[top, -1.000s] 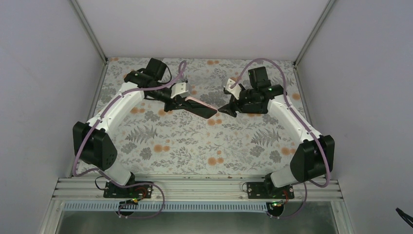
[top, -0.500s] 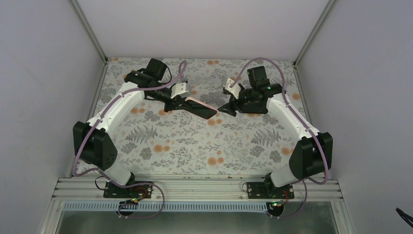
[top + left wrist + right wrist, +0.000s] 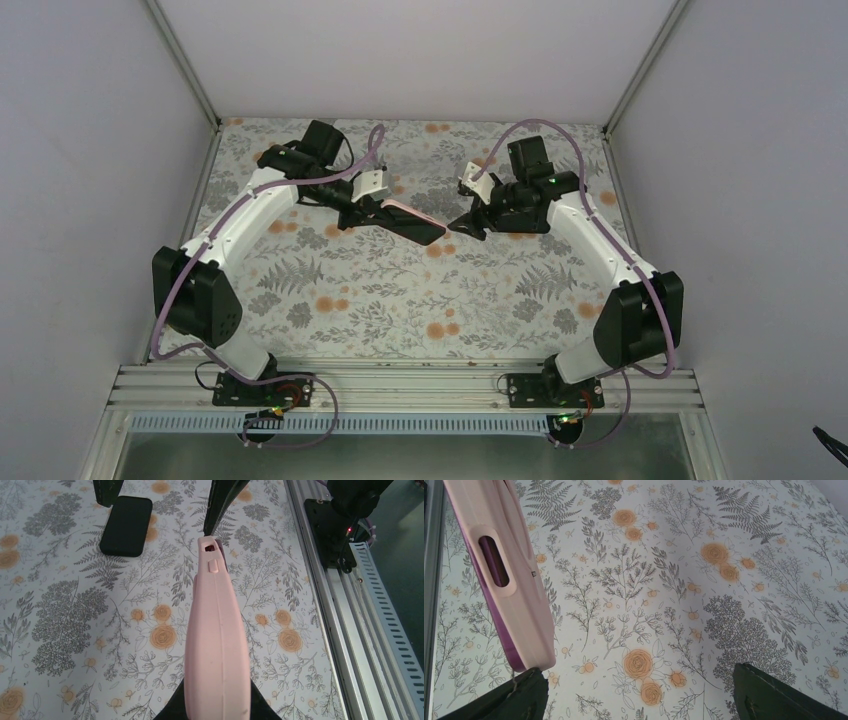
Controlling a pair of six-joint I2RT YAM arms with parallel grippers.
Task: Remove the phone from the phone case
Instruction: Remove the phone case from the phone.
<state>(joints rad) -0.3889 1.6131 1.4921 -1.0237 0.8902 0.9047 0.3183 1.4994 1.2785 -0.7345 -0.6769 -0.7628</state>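
Observation:
My left gripper is shut on the pale pink phone case and holds it above the table, tilted. In the left wrist view the case shows edge-on, with black fingers on either side of its near end. A purple phone shows through the camera cut-out and along the case's edge. My right gripper is open at the case's far end. Its left finger sits just under the case's corner and its right finger is well apart.
A black slab lies flat on the floral tablecloth below the right gripper's fingers. A metal rail with both arm bases runs along the near edge. Grey walls close in the back and both sides.
The right gripper has stayed almost still at the case's far end. The left gripper still holds the case in nearly the same place.

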